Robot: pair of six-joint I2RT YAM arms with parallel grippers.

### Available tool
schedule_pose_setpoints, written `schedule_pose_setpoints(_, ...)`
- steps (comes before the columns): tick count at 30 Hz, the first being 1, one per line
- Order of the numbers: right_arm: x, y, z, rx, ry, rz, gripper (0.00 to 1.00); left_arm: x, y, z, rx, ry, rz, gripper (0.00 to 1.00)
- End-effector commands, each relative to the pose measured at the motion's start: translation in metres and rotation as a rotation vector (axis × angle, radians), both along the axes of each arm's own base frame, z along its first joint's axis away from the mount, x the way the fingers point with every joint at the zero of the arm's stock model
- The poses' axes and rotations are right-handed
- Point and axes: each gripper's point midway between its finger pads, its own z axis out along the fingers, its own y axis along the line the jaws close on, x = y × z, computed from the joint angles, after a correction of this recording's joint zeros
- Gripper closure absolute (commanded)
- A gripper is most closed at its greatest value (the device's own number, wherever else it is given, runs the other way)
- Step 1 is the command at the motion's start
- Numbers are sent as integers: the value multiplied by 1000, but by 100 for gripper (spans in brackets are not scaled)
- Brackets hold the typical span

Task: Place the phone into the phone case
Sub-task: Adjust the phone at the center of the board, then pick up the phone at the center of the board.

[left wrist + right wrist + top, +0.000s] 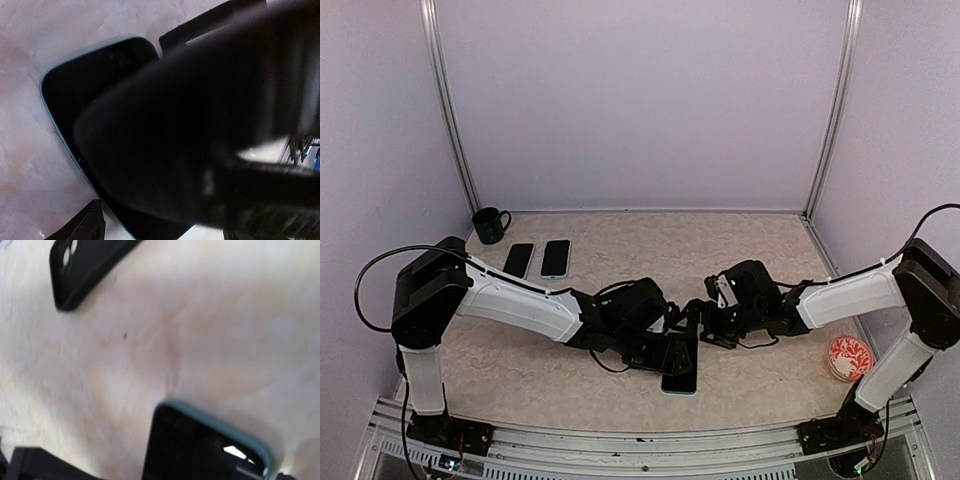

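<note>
Two left fingers (91,223) straddle the flat phone (681,382), grip unclear; right fingers (698,316) wide.

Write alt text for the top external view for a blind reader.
Two robot arms reach inward, the left gripper and right gripper meeting over a teal-edged phone lying flat near the front centre of the table. At back left are a dark mug, a black phone and a second teal-edged phone or case; a red patterned dish sits at right.
</note>
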Motion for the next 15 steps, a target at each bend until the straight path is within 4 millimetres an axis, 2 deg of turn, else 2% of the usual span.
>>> schedule_pose_setpoints(1,22,0,22,9,-72,28,1,1,2,-16,41,50,44,21)
schedule_pose_setpoints(5,30,-23,27,-102,-126,3,1,17,22,-14,65,26,130,21)
schedule_pose_setpoints(8,30,-46,38,-247,-213,-57,1,32,46,-5,60,-2,199,20)
schedule_pose_setpoints(10,27,-55,45,-320,-262,-79,1,44,64,0,64,-22,245,20)
schedule_pose_setpoints(13,18,-53,39,-401,-266,-71,1,56,85,13,68,-66,292,19)
schedule_pose_setpoints(15,7,-43,27,-443,-254,-52,0,65,98,21,87,-106,323,19)
